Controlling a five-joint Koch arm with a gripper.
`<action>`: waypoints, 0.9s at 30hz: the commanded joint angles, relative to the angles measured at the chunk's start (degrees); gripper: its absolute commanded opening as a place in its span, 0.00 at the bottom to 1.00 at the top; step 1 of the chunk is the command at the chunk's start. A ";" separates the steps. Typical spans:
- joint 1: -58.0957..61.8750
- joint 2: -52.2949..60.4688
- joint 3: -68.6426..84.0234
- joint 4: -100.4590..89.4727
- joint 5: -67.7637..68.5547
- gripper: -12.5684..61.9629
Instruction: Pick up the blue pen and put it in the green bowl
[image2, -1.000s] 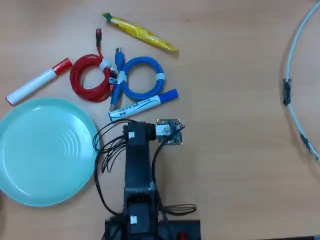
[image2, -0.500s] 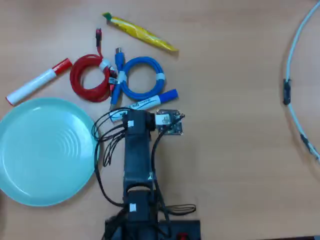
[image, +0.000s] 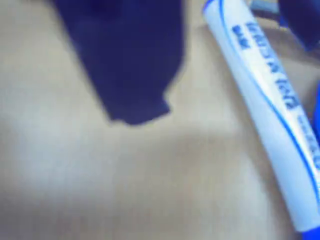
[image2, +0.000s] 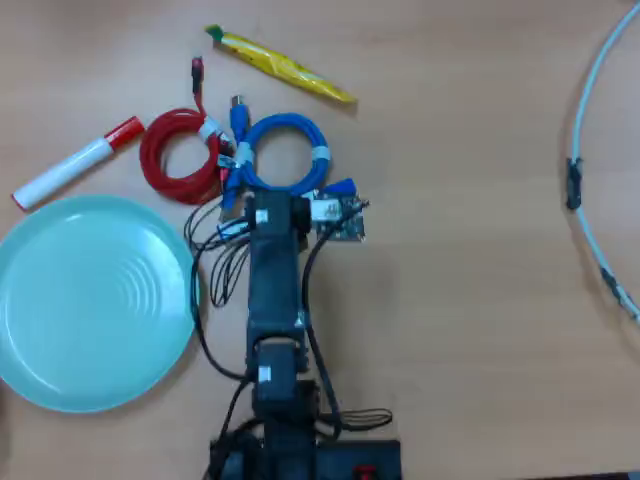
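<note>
The blue pen (image: 270, 110) lies flat on the bench (image2: 470, 300), mostly under the arm in the overhead view, only its blue cap (image2: 340, 187) showing beside the blue cable (image2: 285, 155); green bowl (image2: 60, 360) well apart at left edge; barrel print blurred, unreadable; hand is part open; it holds nothing visible.

Hobby desk — wood tabletop (image2: 470, 330), coiled cables (image2: 180, 155), markers (image2: 75, 165)
</note>
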 joint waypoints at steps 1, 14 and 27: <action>0.70 -3.78 -6.77 4.31 -0.97 0.62; -0.35 -12.48 -12.83 4.75 -0.70 0.62; -1.32 -18.02 -13.80 5.01 -0.53 0.62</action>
